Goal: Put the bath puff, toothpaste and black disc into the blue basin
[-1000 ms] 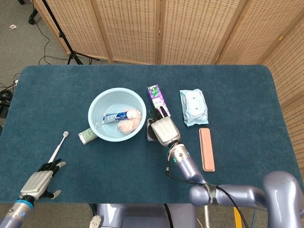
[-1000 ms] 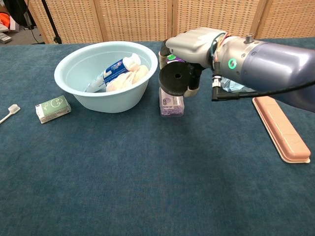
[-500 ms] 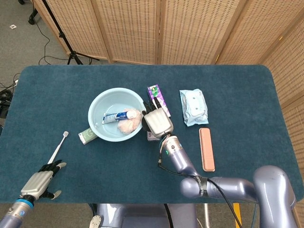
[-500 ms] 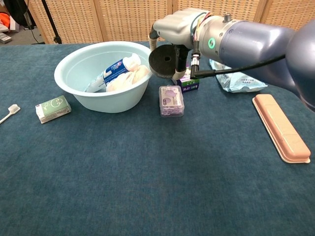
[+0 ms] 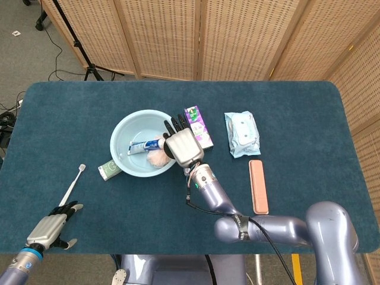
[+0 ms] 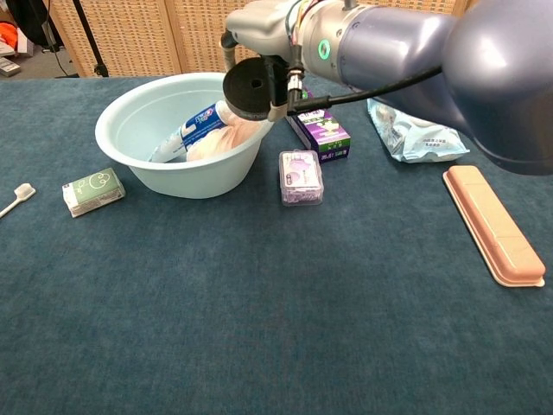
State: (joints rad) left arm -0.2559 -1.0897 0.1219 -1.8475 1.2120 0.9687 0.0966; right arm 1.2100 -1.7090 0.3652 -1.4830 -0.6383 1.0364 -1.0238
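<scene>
Our right hand grips the black disc, holding it on edge above the right rim of the blue basin, with its flat face and small centre hole turned toward the chest camera. From the head view the same hand covers the disc partly, fingers pointing toward the far edge of the table.

Inside the basin the toothpaste lies on its side, a white tube with a blue band; the lettering on it is too small for us to read. The pale peach bath puff rests just beside it, against the basin's right wall. The basin itself sits left of the table's middle.

Our left hand hangs at the near left corner of the table, empty, with its dark fingers loosely spread.

Just off the basin's near left side lies a small green packet with a white round mark, its print illegible. A white toothbrush lies nearer the left edge. Right of the basin stand a purple carton with white characters we cannot make out and, nearer us, a clear box of purple contents. Further right lie a light blue wet-wipe pack and a long pink case.
</scene>
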